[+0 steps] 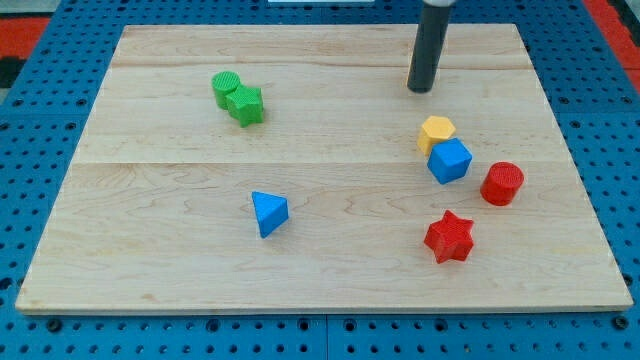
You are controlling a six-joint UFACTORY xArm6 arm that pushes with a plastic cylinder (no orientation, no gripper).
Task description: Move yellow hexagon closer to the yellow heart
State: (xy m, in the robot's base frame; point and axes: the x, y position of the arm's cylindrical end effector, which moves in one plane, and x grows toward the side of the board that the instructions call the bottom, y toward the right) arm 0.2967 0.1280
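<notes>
The yellow hexagon (435, 132) sits right of centre on the wooden board (150, 190), touching the blue cube (449, 160) just below it. My tip (420, 89) stands above the hexagon toward the view's top, a short gap away and slightly left of it. The yellow heart is almost wholly hidden behind my arm.
A red cylinder (502, 184) lies right of the blue cube. A red star (449, 237) lies below them. A blue triangle (268, 212) sits near the middle bottom. A green cylinder (227, 87) and green star (246, 104) touch at the upper left.
</notes>
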